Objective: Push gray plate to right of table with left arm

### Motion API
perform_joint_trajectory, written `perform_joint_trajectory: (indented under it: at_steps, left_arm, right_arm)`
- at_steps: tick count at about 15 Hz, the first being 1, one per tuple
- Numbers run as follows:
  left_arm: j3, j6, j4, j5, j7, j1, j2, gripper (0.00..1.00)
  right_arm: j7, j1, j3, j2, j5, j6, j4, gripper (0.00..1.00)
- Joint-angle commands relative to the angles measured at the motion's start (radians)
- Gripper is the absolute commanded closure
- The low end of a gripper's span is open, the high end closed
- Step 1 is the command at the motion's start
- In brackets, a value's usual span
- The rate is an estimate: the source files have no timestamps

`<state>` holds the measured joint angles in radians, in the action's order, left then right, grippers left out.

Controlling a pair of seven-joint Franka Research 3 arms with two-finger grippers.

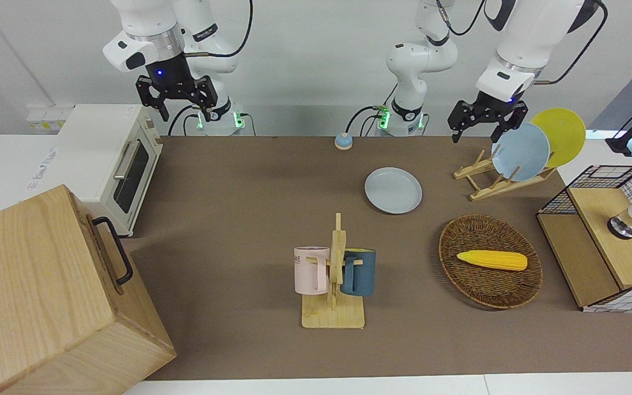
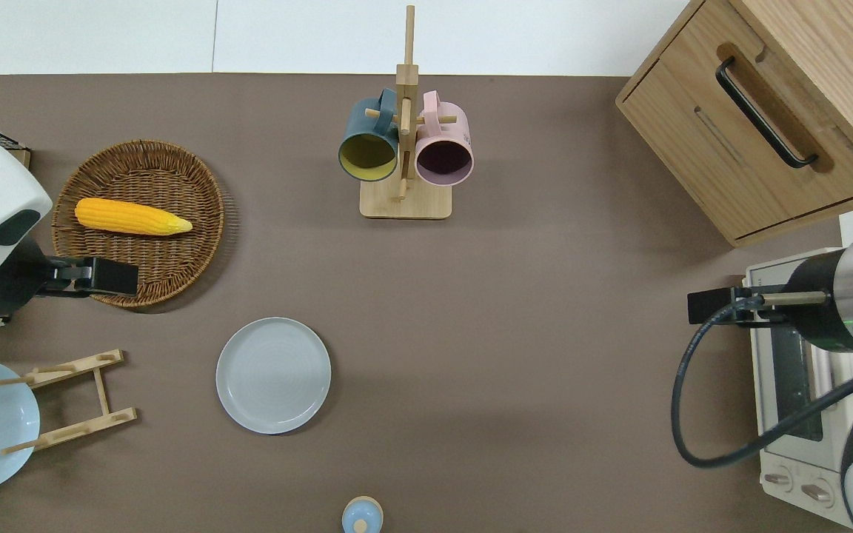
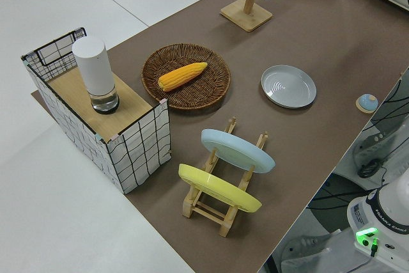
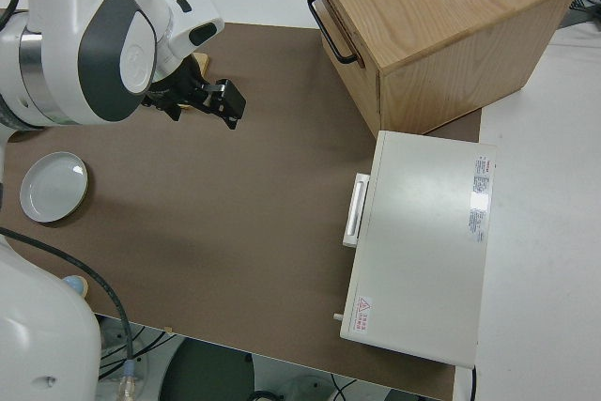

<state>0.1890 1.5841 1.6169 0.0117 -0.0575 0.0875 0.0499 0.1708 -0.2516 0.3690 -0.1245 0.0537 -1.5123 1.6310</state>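
Note:
The gray plate [image 1: 393, 190] lies flat on the brown table [image 1: 239, 219], nearer to the robots than the mug rack; it also shows in the overhead view [image 2: 273, 375] and the left side view [image 3: 289, 85]. My left gripper [image 1: 476, 133] is open and empty, up in the air. In the overhead view it [image 2: 119, 276] is over the rim of the wicker basket [image 2: 175, 252], well apart from the plate. My right gripper [image 1: 185, 109] is open and empty; that arm is parked.
A wooden rack [image 1: 491, 181] holds a light-blue plate [image 1: 520, 152] and a yellow plate [image 1: 565, 134]. The basket holds a corn cob [image 1: 491, 259]. A mug rack [image 1: 333, 285], a wooden cabinet [image 1: 36, 296], a toaster oven [image 1: 113, 159], a wire crate [image 1: 601, 236] and a small blue knob [image 1: 343, 141] stand around.

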Motion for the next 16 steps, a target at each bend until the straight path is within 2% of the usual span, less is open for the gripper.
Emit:
perform_joint_trajectory:
  at_steps: [1, 6, 9, 11, 16]
  left_arm:
    - [0.012, -0.006, -0.012, -0.013, 0.011, 0.009, 0.001, 0.01]
    - [0.015, -0.006, -0.002, -0.012, 0.007, 0.009, 0.004, 0.01]
    - [0.018, -0.001, 0.043, -0.012, 0.001, 0.009, 0.004, 0.01]
    - [0.015, 0.025, 0.108, -0.010, 0.001, 0.014, 0.004, 0.01]
    - [0.001, 0.224, 0.335, -0.006, 0.004, 0.023, 0.019, 0.01]
  right_arm:
    - [0.012, -0.024, 0.015, -0.027, 0.021, 0.000, 0.027, 0.005]
    - [0.010, -0.024, 0.015, -0.027, 0.021, 0.000, 0.027, 0.005]
    - [0.010, -0.024, 0.015, -0.027, 0.021, 0.000, 0.027, 0.005]
    - [0.010, -0.024, 0.015, -0.027, 0.021, 0.000, 0.027, 0.005]
    - [0.010, -0.024, 0.015, -0.027, 0.021, 0.000, 0.027, 0.005]
